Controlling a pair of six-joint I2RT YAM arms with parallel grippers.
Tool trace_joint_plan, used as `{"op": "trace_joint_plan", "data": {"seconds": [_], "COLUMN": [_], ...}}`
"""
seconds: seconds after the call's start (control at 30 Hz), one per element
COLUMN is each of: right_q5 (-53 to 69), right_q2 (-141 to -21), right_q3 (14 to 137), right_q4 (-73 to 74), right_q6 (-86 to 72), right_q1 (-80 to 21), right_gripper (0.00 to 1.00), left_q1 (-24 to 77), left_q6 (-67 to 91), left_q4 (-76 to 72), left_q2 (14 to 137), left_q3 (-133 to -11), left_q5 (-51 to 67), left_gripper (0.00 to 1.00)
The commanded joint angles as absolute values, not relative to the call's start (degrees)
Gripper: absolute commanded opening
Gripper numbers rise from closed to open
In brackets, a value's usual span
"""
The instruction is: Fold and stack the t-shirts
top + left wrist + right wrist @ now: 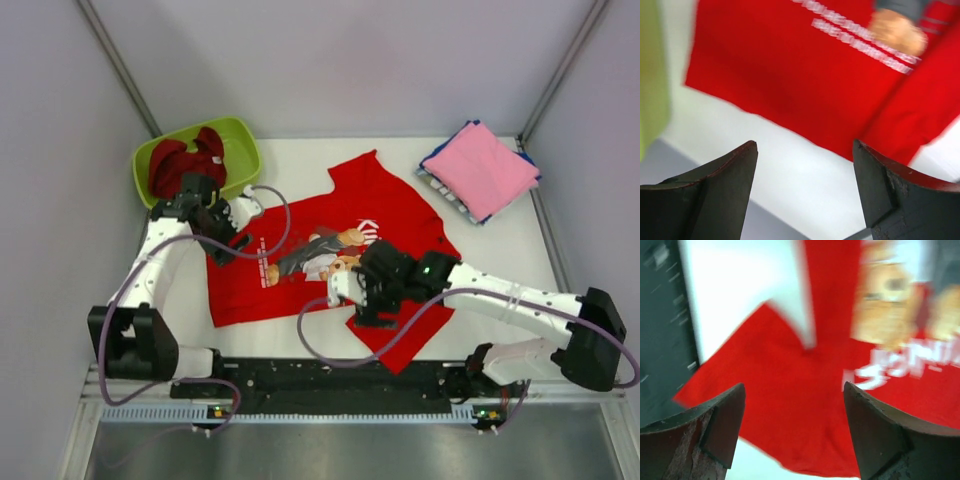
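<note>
Bright red t-shirt (390, 205) spread flat, centre of frame, print up. 2 grippers above it, both jaws wide, holding nothing: left gripper (805, 150) at left edge, right gripper (795, 390) over lower sleeve. Dark red shirt (180, 160) in green tub (245, 160), upper left. Pink shirt (482, 168) folded, upper right.

Behind-left of the bright red cloth t-shirt (372, 195) sits a lime-green plastic tub (241, 141) holding a dark red tee (176, 166); behind-right, a folded pink tee (481, 168).
</note>
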State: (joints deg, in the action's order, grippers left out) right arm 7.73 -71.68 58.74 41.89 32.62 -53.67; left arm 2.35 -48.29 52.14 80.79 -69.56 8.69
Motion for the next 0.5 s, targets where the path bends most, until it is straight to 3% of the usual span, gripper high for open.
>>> {"op": "trace_joint_plan", "data": {"seconds": [0.0,0.23,0.47], "right_q5": [10.99,8.96,7.91], "right_q2": [-74.17,-75.32,-79.44], "right_q3": [52.57,46.15,40.26], "right_q4": [54.83,53.80,40.54], "right_q6": [35.69,35.69,34.72], "right_q1": [-62.13,-70.75,-72.51], "right_gripper": [0.77,0.77,0.76], "left_q1": [3.25,11.07,11.25], "left_q6": [-51.86,-49.40,-48.16], "left_q4": [59.94,53.89,46.50], "left_q2": [74.54,65.75,65.56], "left_q3": [-61.20,-44.23,-38.94], "left_q5": [19.17,7.67,0.53], "left_gripper": [0.80,0.81,0.78]}}
